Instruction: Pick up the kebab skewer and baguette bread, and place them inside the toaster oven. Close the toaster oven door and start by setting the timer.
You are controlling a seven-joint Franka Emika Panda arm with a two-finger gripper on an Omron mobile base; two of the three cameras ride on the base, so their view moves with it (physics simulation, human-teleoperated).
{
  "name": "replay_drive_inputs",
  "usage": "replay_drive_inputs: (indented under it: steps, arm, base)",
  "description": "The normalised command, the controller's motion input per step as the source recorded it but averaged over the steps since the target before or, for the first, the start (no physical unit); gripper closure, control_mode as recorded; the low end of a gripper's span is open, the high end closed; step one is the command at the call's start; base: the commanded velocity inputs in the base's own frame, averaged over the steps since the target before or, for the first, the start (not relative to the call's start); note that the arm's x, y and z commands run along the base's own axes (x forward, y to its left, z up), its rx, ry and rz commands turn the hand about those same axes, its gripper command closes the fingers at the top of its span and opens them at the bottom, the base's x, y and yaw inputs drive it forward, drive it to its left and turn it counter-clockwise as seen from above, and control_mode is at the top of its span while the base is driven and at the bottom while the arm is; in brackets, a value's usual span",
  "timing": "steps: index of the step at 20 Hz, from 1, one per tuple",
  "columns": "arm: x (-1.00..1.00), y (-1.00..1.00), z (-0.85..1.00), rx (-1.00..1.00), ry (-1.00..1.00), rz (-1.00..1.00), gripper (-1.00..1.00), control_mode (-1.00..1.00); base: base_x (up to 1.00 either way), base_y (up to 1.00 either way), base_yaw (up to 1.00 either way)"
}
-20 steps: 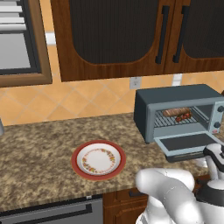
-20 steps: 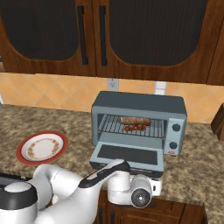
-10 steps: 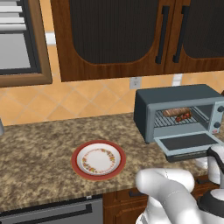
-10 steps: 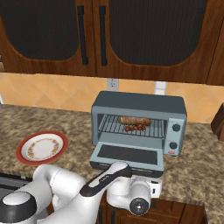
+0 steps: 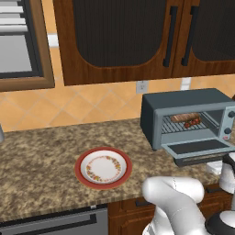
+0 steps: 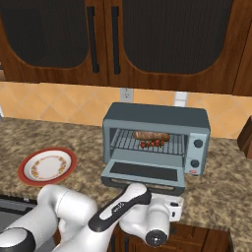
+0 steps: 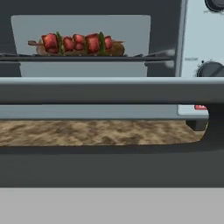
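Observation:
The toaster oven (image 6: 157,115) stands on the counter with its door (image 6: 142,172) open, tipped up a little from flat. On its wire rack the baguette bread (image 6: 151,135) lies at the back. The kebab skewer (image 6: 153,143) lies just in front of it. My gripper (image 6: 169,204) hangs at the counter's front edge, just below and in front of the door's handle, with its fingers hidden. The hand view looks edge-on at the door (image 7: 109,89) and its dark handle bar (image 7: 109,166). Beyond them is the skewer (image 7: 78,42), with the brown loaf (image 7: 117,48) behind it.
A red-rimmed plate (image 6: 47,166) with nothing on it sits on the counter left of the oven. Knobs (image 6: 198,143) are on the oven's right panel. Dark wood cabinets hang above. A dark brown block (image 6: 246,138) stands at the far right.
My arm's elbow has shifted a little while the hand stays in front of the door's handle. The door has tipped up a little and the food has not moved.

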Motion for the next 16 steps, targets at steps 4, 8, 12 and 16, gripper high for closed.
replay_drive_inputs:
  steps: [4, 8, 12, 16]
  arm:
    - [0.42, 0.0, 0.41, 0.03, -0.05, 0.0, -1.0, -1.0]
    - [0.37, 0.0, 0.7, 0.02, -0.01, 0.0, -1.0, -1.0]
    - [0.21, 0.0, 1.0, 0.0, 0.0, 0.0, -1.0, -1.0]
    - [0.2, 0.0, 1.0, 0.0, 0.01, 0.0, -1.0, -1.0]
  base:
    - [0.0, 0.0, 0.0]
    - [0.0, 0.0, 0.0]
    - [0.0, 0.0, 0.0]
    - [0.0, 0.0, 0.0]
